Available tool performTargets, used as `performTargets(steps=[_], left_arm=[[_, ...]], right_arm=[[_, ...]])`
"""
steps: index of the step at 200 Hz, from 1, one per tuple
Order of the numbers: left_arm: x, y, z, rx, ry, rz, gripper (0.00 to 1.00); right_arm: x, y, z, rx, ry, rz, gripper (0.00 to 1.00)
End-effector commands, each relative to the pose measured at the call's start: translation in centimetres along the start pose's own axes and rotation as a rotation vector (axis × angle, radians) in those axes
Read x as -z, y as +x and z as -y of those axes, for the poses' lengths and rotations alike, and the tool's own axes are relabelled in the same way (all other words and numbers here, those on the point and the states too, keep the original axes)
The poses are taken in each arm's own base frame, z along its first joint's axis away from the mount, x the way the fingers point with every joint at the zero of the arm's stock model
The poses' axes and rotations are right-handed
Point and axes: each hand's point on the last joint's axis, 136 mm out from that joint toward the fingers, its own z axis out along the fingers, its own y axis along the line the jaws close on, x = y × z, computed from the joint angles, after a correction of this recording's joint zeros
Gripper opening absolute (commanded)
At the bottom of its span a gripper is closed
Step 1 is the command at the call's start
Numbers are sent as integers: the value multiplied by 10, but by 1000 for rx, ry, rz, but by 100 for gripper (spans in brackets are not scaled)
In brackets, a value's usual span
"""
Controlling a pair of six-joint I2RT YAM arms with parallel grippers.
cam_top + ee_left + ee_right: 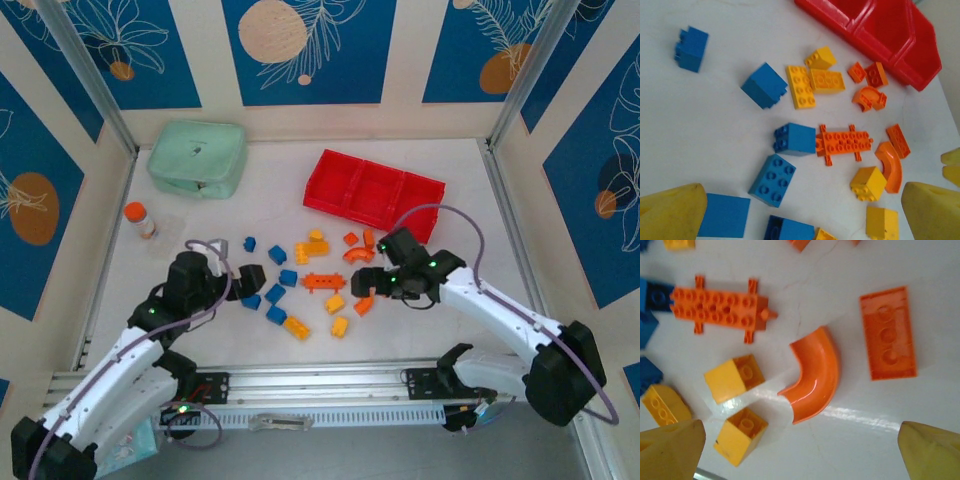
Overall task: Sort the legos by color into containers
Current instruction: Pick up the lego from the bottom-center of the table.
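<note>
left claw (248, 283) spread wide over blue bricks (772, 180), gripping nothing, right claw (366, 287) likewise agape, partly covering an orange arch (815, 375), legos (310, 280) strewn on the bench (280, 210) between them, red tray (345, 213) beyond, compartment contents hard to make out

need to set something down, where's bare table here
Bare table lies between the mint case and the red tray, and along the near strip between the legos and the rail. The middle, where the legos lie, is crowded.
</note>
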Motion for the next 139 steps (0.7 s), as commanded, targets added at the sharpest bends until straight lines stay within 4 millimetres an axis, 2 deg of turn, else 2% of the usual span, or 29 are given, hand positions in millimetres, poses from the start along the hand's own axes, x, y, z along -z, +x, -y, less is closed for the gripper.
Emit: performTargets(steps=[1, 28, 56, 100, 139], left_arm=[[-8, -2, 10, 2, 8, 19, 99], [-18, 6, 22, -15, 15, -9, 99], [-24, 12, 17, -25, -23, -23, 99], [-21, 12, 10, -12, -62, -18, 99], [-16, 12, 7, -11, -84, -22, 99]], right_arm=[[-3, 2, -18, 91, 25, -6, 99], [-15, 8, -38, 205, 53, -41, 97], [-30, 8, -56, 316, 79, -81, 92], [-56, 5, -69, 416, 137, -149, 85], [-76, 4, -71, 439, 166, -177, 78]])
